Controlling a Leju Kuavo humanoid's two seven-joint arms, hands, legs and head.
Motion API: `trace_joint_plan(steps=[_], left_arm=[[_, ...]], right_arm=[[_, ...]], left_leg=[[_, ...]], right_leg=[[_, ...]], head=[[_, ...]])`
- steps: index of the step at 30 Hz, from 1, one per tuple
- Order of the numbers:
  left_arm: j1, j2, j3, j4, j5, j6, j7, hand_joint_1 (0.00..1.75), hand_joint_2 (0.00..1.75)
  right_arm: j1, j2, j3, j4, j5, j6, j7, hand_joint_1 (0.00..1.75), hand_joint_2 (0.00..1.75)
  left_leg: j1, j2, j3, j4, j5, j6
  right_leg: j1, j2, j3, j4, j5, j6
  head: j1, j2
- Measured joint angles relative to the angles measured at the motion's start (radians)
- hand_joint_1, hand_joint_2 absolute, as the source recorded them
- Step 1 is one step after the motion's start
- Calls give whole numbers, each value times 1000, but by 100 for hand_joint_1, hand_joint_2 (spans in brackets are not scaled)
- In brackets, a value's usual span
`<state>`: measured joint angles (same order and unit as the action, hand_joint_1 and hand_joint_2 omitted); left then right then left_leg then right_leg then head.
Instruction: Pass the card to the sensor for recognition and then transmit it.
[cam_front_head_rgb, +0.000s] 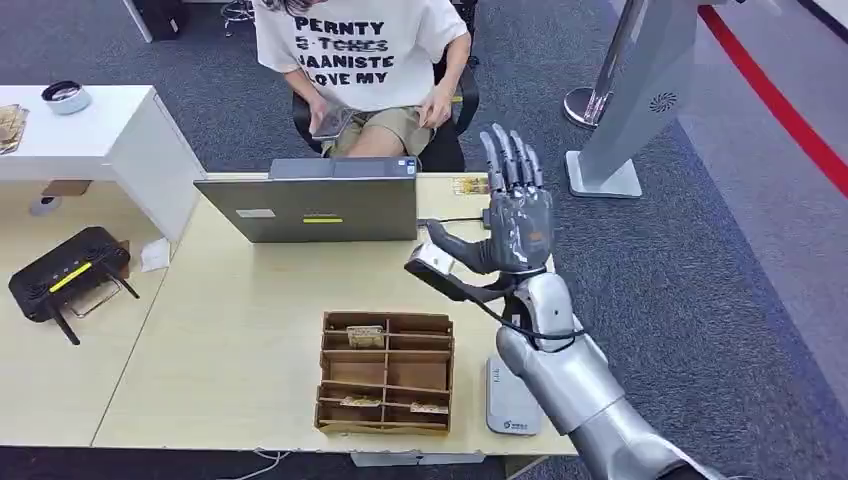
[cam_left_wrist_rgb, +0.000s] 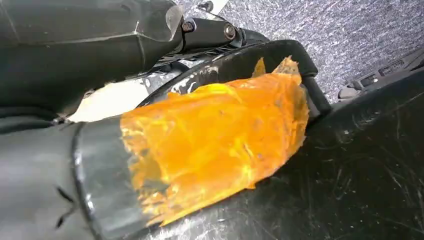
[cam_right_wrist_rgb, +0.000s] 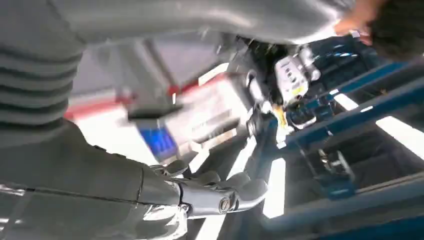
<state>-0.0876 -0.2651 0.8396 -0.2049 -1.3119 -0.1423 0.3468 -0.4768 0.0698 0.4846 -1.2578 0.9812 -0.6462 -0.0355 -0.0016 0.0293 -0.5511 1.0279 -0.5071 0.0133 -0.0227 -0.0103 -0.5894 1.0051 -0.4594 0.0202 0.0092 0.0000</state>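
The robot's right hand (cam_front_head_rgb: 515, 215) stands raised just to the right of the grey laptop (cam_front_head_rgb: 318, 205), fingers (cam_front_head_rgb: 508, 160) straight and pointing away from the robot, thumb stretched out toward the laptop. The hand is wide and holds nothing. In the right wrist view, the same hand (cam_right_wrist_rgb: 200, 195) appears with its fingers extended against a blurred background.

The cards (cam_front_head_rgb: 366, 335) lie in a brown cardboard sorting box (cam_front_head_rgb: 387, 372) on the pale wooden table (cam_front_head_rgb: 240, 340), on the robot's side of the laptop and apart from it. One sits in a compartment on the side nearest the laptop, and two more lie in the row farthest from it. A white, flat card sensor (cam_front_head_rgb: 510, 405) rests just right of the box, farther from the laptop, partly beneath the silver right forearm (cam_front_head_rgb: 570, 375).

Behind the laptop sits a person in a white printed T-shirt (cam_front_head_rgb: 350, 50), hands at the lap, with something flat in them. A small printed card (cam_front_head_rgb: 470, 185) lies on the table by the laptop's far right corner. Well left of the laptop, a black router (cam_front_head_rgb: 68, 272) sits on an adjoining table.

In the left wrist view, the left hand (cam_left_wrist_rgb: 60, 180) is a dark shape, wrapped in torn orange film (cam_left_wrist_rgb: 215, 140), and whether it is wide or closed cannot be told.
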Motion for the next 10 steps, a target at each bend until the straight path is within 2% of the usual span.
trace_joint_plan(steps=[2, 4, 6, 7, 8, 10], left_arm=[[1, 0, 3, 0, 11, 7, 0, 0, 0], [2, 0, 7, 0, 25, 11, 0, 0, 0], [2, 0, 16, 0, 46, 18, 0, 0, 0], [2, 0, 19, 0, 52, 19, 0, 0, 0], [2, 0, 26, 0, 59, 21, 0, 0, 0], [2, 0, 34, 0, 65, 25, -2, 0, 0]], right_arm=[[77, 16, -32, -120, -299, 14, -107, 0, 0], [158, 30, -55, -243, -587, 83, -179, 0, 0], [244, 36, -65, -385, -889, 259, -219, 0, 0], [281, 36, -65, -426, -973, 335, -225, 0, 0], [313, 36, -64, -476, -1085, 449, -239, 0, 0], [366, 36, -58, -533, -1214, 611, -264, 0, 0]], left_leg=[[0, -1, 0, 0, 0, 0], [0, -1, -1, 0, -1, 0], [0, 0, -1, 0, -1, 0], [0, 0, -1, 0, -1, 0], [0, 0, -1, 0, -2, 0], [0, -1, -1, 0, -2, 0]], right_leg=[[0, -1, 0, 0, 0, 0], [0, -1, 0, 0, -1, 0], [0, -1, 0, 0, -1, 0], [0, -1, 0, 0, -1, 0], [0, -1, -1, 0, -2, 0], [0, -1, -1, 0, -2, 0]], head=[[0, 0], [-1, 0], [0, 0], [0, 0], [0, 0], [0, 0]])
